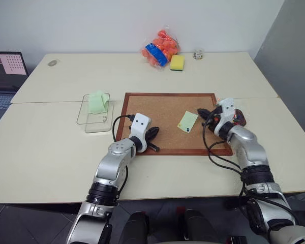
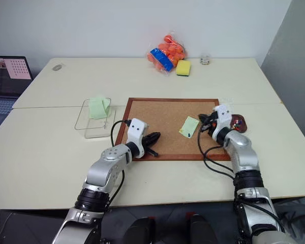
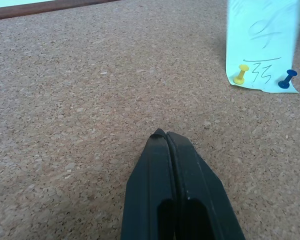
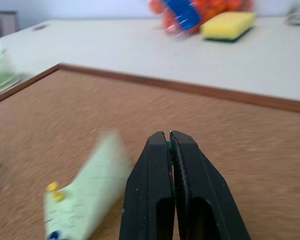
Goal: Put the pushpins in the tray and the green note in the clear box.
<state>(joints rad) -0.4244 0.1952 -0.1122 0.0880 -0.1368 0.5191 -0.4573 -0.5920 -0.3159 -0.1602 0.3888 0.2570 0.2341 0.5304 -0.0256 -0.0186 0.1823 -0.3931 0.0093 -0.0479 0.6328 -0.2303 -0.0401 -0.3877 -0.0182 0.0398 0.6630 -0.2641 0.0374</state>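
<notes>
Left eye view: from the left of the pale worktop [image 1: 51, 152], the clear box [image 1: 94, 113] stands just beside the corkboard [image 1: 168, 109], a mint-green folded paper [image 1: 97, 101] leaning inside it. The left hand [image 1: 153, 136] rests low over the cork with its fingers pressed together and nothing between them. Further right, the green note [image 1: 187, 121] lies on the board, pinned at its near edge by a yellow pushpin [image 3: 241, 74] and a blue pushpin [image 3: 288, 80]. The right hand [image 1: 206, 118], fingers closed, appears to pinch a speck of green, likely a pin head, though that is too small to confirm. Behind it the tray [image 2: 239, 122] sits at the board's right edge with small coloured pins inside. The pins look tiny, hard and slippery, best taken by the head; the note is thin and limp, best lifted by a free edge once unpinned.
</notes>
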